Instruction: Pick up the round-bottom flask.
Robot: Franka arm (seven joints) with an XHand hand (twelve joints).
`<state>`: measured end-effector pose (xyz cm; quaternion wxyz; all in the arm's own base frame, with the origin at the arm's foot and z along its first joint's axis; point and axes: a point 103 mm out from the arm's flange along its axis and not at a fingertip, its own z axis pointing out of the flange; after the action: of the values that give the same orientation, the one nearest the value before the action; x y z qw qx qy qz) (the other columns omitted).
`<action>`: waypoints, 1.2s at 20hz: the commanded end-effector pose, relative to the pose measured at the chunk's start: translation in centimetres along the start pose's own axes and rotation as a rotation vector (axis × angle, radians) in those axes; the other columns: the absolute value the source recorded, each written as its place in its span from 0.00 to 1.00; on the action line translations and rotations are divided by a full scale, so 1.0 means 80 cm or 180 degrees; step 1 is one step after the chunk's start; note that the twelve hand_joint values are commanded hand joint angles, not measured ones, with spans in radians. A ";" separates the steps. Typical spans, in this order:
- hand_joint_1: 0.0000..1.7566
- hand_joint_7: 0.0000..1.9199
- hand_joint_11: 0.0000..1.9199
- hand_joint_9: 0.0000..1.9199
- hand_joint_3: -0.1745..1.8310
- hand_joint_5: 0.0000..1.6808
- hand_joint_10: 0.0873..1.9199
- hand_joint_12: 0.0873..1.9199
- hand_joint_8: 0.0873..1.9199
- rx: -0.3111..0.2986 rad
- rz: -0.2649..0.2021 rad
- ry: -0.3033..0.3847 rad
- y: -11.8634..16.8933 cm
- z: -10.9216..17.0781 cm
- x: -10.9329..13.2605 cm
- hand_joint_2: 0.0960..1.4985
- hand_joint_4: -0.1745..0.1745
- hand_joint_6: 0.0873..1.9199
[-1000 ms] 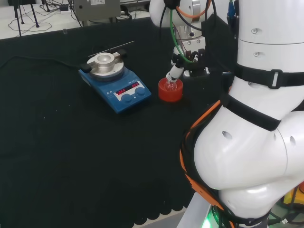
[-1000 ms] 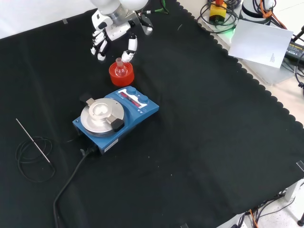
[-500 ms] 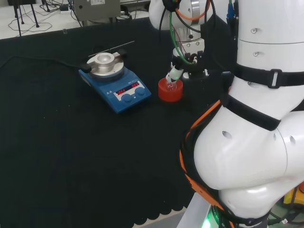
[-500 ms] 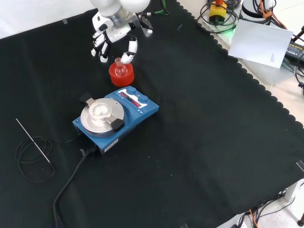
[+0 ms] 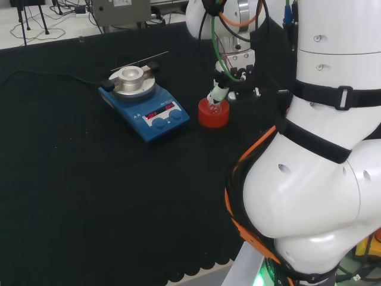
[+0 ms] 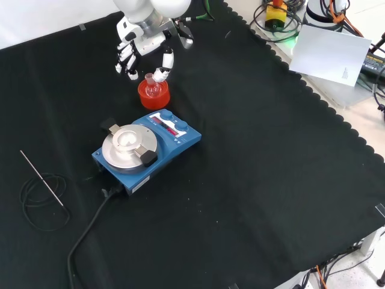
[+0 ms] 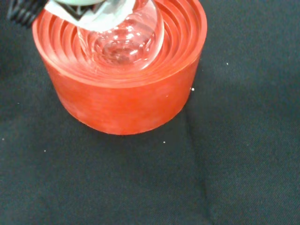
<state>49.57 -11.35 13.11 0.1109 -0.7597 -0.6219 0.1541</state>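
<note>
Blue hotplate stirrer (image 6: 146, 147) right beside red ribbed ring stand (image 6: 153, 94) cradling clear glass round-bottom flask (image 6: 153, 88); hand (image 6: 141, 43) fingers (image 6: 163, 67) closing on the flask's neck.

The hand (image 6: 143, 43) hangs low from the white arm, fingers (image 6: 124, 59) closing on the flask's neck.
</note>
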 end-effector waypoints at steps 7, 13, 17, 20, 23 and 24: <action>0.50 0.10 0.00 0.15 0.44 0.37 0.32 0.63 0.26 0.0002 0.0037 -0.0035 0.004 0.001 0.005 0.39 0.34 0.36; 0.50 0.10 0.00 0.15 0.44 0.42 0.32 0.63 0.26 0.0011 0.0036 -0.0055 0.002 0.001 -0.005 0.39 0.33 0.41; 0.51 0.10 0.00 0.15 0.44 0.45 0.32 0.64 0.26 0.0003 0.0035 -0.0052 0.002 0.000 -0.006 0.40 0.33 0.43; 0.51 0.10 0.00 0.15 0.44 0.46 0.32 0.64 0.26 0.0009 0.0022 -0.0055 0.002 0.000 -0.002 0.40 0.32 0.43; 0.51 0.10 0.00 0.15 0.44 0.46 0.32 0.64 0.26 0.0001 0.0018 -0.0054 0.002 -0.001 -0.004 0.40 0.32 0.44; 0.51 0.10 0.00 0.15 0.44 0.46 0.32 0.64 0.26 0.0003 0.0014 -0.0055 0.002 0.000 -0.003 0.40 0.32 0.44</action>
<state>49.75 -11.63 13.14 0.1056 -0.7605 -0.6200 0.1613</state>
